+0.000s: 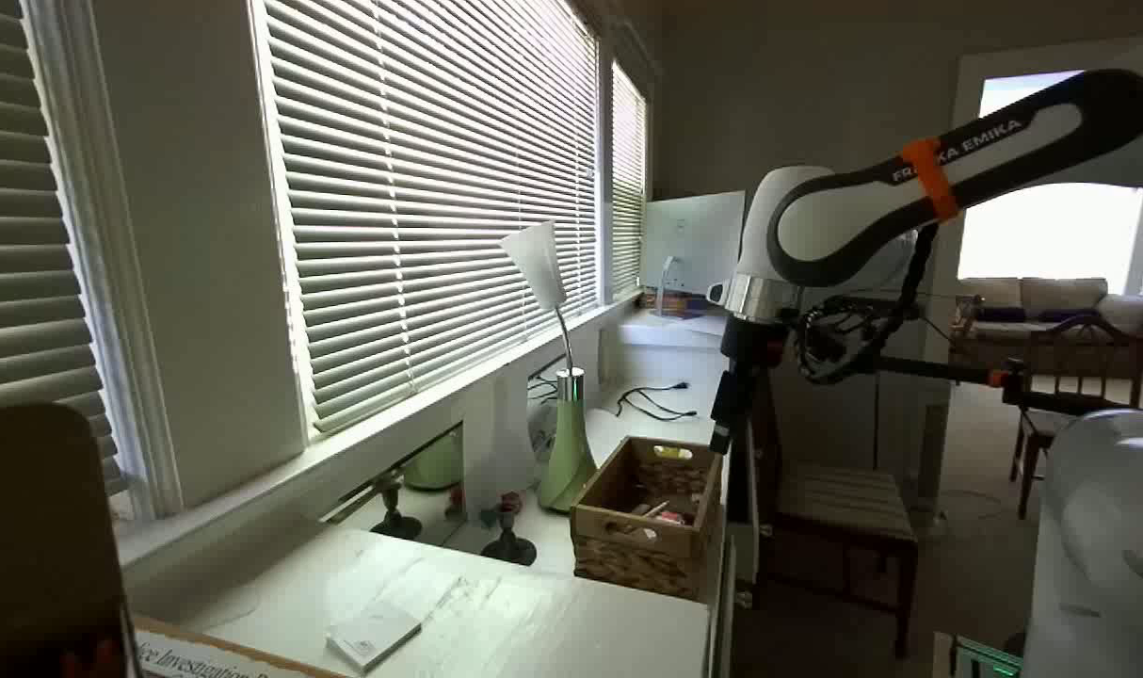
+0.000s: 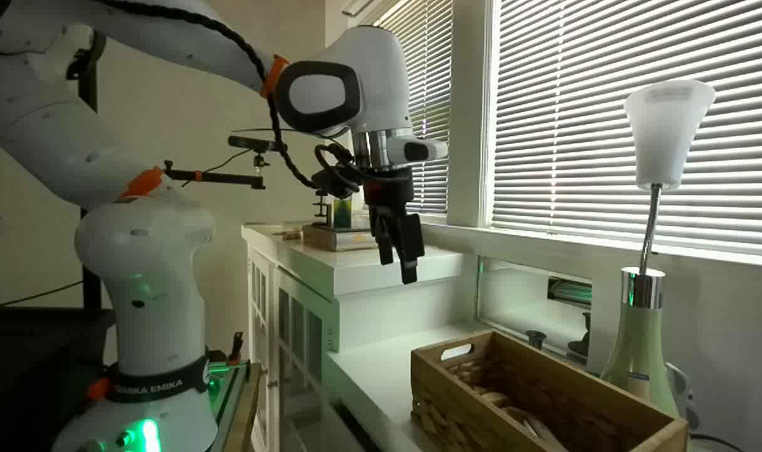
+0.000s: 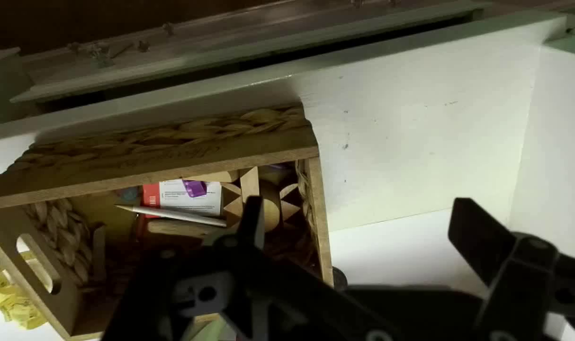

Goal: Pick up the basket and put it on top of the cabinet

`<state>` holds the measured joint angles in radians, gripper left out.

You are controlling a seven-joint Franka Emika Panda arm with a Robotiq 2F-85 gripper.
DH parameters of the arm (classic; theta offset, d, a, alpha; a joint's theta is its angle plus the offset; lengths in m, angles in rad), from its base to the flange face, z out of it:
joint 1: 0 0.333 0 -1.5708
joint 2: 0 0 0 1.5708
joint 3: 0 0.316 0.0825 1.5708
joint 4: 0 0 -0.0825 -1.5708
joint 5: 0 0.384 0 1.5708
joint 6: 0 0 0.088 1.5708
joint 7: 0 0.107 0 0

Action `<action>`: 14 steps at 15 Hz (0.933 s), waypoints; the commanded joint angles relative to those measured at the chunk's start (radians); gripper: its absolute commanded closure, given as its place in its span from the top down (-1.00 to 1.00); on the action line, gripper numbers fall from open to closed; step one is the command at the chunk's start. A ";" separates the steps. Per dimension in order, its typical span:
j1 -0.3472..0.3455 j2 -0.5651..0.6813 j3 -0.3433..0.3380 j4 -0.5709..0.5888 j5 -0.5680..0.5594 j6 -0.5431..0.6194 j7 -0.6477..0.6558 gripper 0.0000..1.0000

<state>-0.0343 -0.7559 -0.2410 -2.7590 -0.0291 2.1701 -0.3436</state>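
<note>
1. In an exterior view, basket (image 1: 635, 560) rests on counter (image 1: 555, 546), gripper (image 1: 722, 433) at its one o'clock.
2. In an exterior view, raised cabinet (image 2: 362, 276), likely goal, stands at basket's ten o'clock.
3. Wrist view: fingers (image 3: 479, 241) wide, empty; grasp, lift, placing seem left.

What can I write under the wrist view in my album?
Looking down past the open gripper into the basket, where a pale pen and something purple lie.

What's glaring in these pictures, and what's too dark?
In both exterior views, bright light comes through the window blinds; in an exterior view, a green light glares on the robot's base; in the wrist view, the open gripper looks nearly black, and the basket is partly shadowed inside.
</note>
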 commanded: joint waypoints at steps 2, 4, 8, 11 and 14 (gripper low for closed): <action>-0.007 0.003 0.007 -0.009 0.006 -0.003 -0.004 1.00; -0.007 0.004 0.008 -0.014 0.006 -0.003 -0.004 1.00; -0.020 0.066 -0.016 0.043 0.065 -0.057 0.064 1.00; -0.067 0.133 -0.054 0.100 0.083 -0.097 0.098 1.00; -0.114 0.198 -0.063 0.127 0.107 -0.108 0.162 1.00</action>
<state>-0.1107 -0.6477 -0.3033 -2.6828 0.0419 2.0992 -0.2427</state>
